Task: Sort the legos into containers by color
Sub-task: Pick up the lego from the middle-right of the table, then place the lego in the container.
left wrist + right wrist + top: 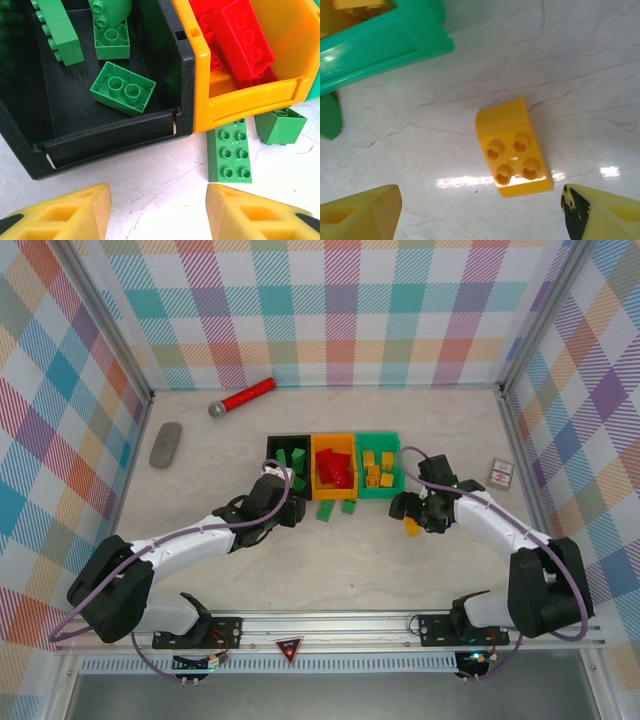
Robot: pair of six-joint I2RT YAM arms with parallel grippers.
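Three containers stand in a row: the black bin [270, 462] holds green legos [123, 89], the orange bin [333, 438] holds red legos [243, 36], and the green bin [378, 436] holds yellow ones. A flat green lego [229, 156] and a green brick [280, 126] lie on the table just in front of the orange bin [240, 100]. My left gripper [157, 210] hovers open and empty before the black bin [100, 145]. A yellow lego [514, 147] lies near the green bin [385, 40]. My right gripper [480, 210] is open just behind it, nothing between its fingers.
A red-handled microphone [243, 397] lies at the back, and a grey remote [166, 444] at the left. A small card-like box [501, 473] sits near the right wall. Plaid walls close in the table [340, 570] on three sides.
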